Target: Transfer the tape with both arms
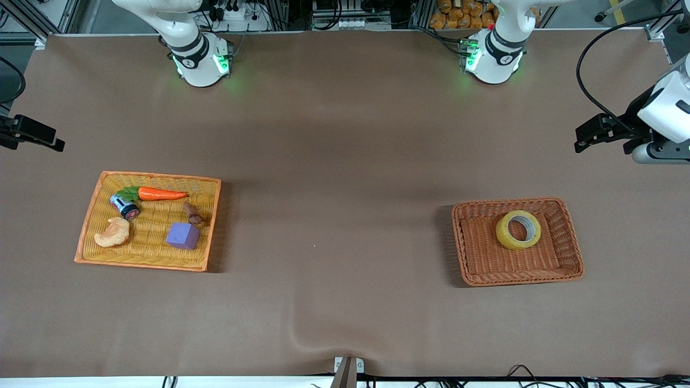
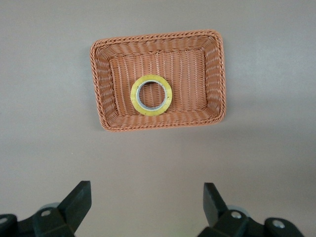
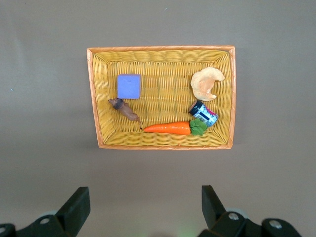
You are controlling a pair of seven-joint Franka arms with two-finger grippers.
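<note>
The tape, a yellowish roll with a grey core, lies flat in a brown wicker basket toward the left arm's end of the table. In the left wrist view the tape shows from above in that basket. My left gripper is open and empty, high above the table; it shows at the front view's edge. My right gripper is open and empty, high over the table near the yellow basket; it also shows in the front view.
The yellow wicker basket toward the right arm's end holds a purple cube, a carrot, a small can, a croissant-like piece and a brown piece. The brown cloth has a fold near the front edge.
</note>
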